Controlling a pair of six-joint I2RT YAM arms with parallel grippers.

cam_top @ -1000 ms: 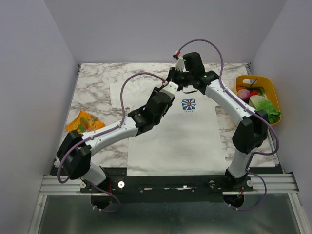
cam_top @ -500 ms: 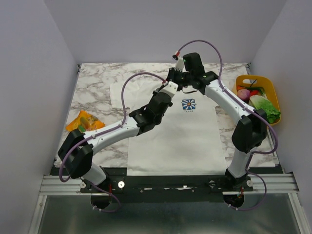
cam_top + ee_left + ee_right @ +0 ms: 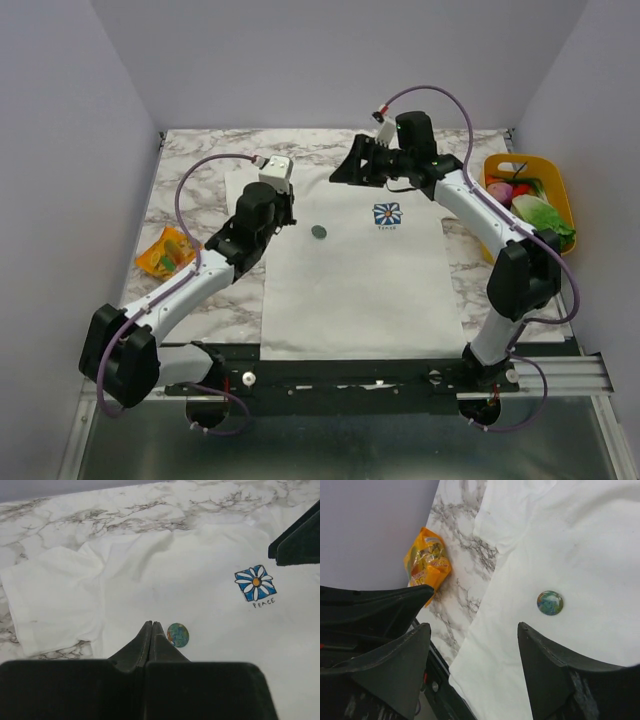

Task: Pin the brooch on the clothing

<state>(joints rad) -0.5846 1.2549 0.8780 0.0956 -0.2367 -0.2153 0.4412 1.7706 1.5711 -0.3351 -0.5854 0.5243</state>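
Note:
The clothing, a white T-shirt (image 3: 360,290), lies flat on the marble table with its blue flower print (image 3: 387,214) on the chest. The brooch (image 3: 319,231), a small round green-blue disc, rests on the shirt left of the print, with nothing holding it. My left gripper (image 3: 289,212) is shut and empty; in the left wrist view its tips (image 3: 151,625) sit just left of the brooch (image 3: 178,634). My right gripper (image 3: 338,176) hangs open above the collar area. Its wrist view shows the brooch (image 3: 550,602) lying beyond the spread fingers (image 3: 474,626).
An orange snack bag (image 3: 170,250) lies on the marble left of the shirt. A yellow basket (image 3: 527,165) of toy vegetables stands at the right edge. Grey walls enclose the table on three sides.
The left arm has moved a little to the left, the right one barely at all. The left gripper shut, the right gripper opened, and the brooch now lies uncovered on the shirt.

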